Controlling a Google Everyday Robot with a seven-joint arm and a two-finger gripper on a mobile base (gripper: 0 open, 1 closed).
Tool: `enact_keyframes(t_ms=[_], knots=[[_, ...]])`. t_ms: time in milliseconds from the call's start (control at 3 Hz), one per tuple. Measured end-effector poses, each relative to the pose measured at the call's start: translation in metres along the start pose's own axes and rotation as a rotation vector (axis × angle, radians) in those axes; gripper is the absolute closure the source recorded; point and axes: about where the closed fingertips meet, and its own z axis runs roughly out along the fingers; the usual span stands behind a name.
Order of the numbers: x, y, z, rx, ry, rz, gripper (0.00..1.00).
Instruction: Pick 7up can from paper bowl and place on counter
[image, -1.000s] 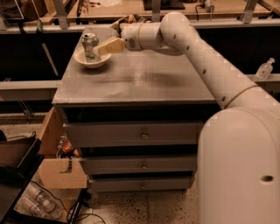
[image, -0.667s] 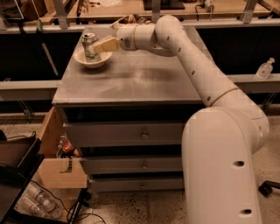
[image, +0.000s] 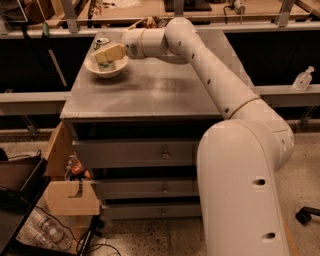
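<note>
Camera view shows the robot's large white jointed arm (image: 215, 80) stretching from the lower right, across the top, to the far-left corner of the broad flat grey counter (image: 165, 92), which caps a grey cabinet with drawers (image: 162, 155). Most of that grey surface, towards the middle and right, lies bare.

Near the counter's far-left corner sits the small shallow round off-white paper bowl (image: 107, 73). The tan-tipped gripper (image: 107, 53) hangs directly over the bowl, its wrist coming in from the right, roughly level with the counter top. Whether it is open or closed on anything cannot be told from this angle, since its tan end covers whatever lies between.

The small silvery-green aluminium 7up can (image: 101, 41) stands upright in the bowl, long axis vertical. Only its shiny metal top shows, just above and slightly left of the gripper's tip, and a hint of green appears below that tip inside the bowl. So the can lies right at the gripper's end, on its far-left side, and the approach is sideways across the can's body rather than down on its top.

My judgement is that the coming move turns on this: a grasp around the upright body, a lift straight up clear of the rolled rim, then a shift rightward onto the counter.
</note>
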Motion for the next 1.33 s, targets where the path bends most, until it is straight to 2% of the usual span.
enact_keyframes(t_ms=[333,1333], knots=[[0.014,0.013,0.017,-0.042,0.015,0.043,0.16],[0.017,0.02,0.028,-0.06,0.017,0.049,0.87]])
